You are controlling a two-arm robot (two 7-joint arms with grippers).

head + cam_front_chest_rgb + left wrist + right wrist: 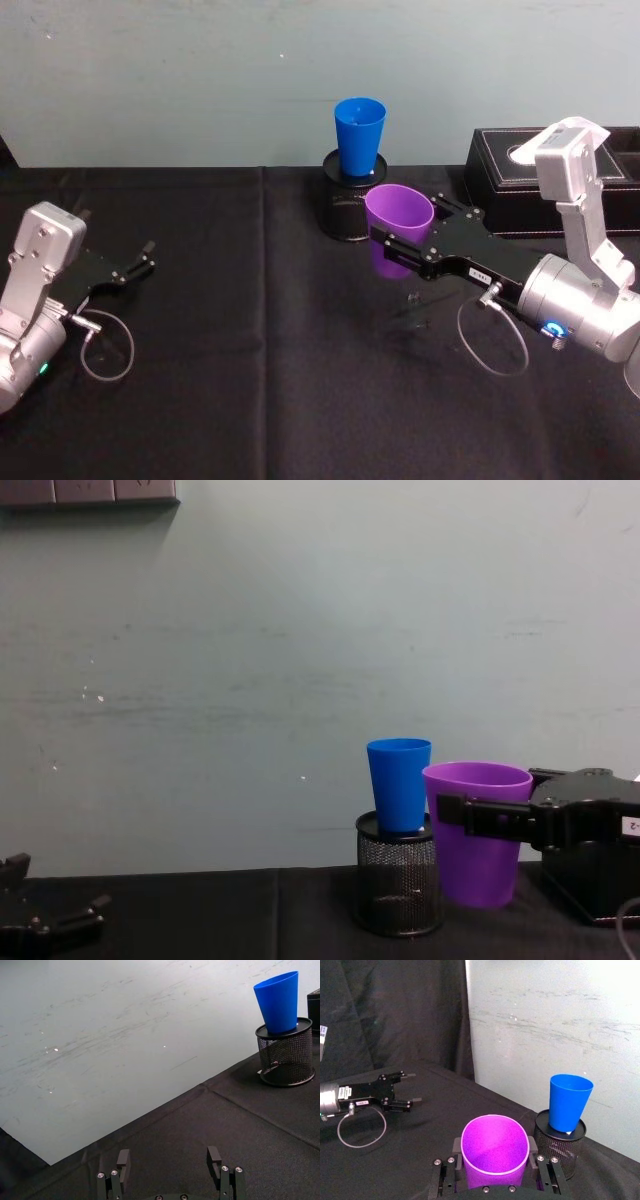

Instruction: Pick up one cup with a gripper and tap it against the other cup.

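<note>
My right gripper [407, 228] is shut on the purple cup [399, 210], holding it upright a little above the black cloth, with one finger on each side of the cup [494, 1152]. The blue cup [359, 135] stands upright on top of a black mesh pen holder [345, 215], just behind and to the left of the purple one. In the chest view the purple cup [478, 840] overlaps the right edge of the blue cup [399, 785]. My left gripper [148, 256] rests open at the far left, with nothing between its fingers [122, 1160].
A black box [560, 180] sits at the back right, close behind my right arm. The black cloth table [250, 380] ends at a pale wall just behind the pen holder. Grey cable loops hang from both wrists.
</note>
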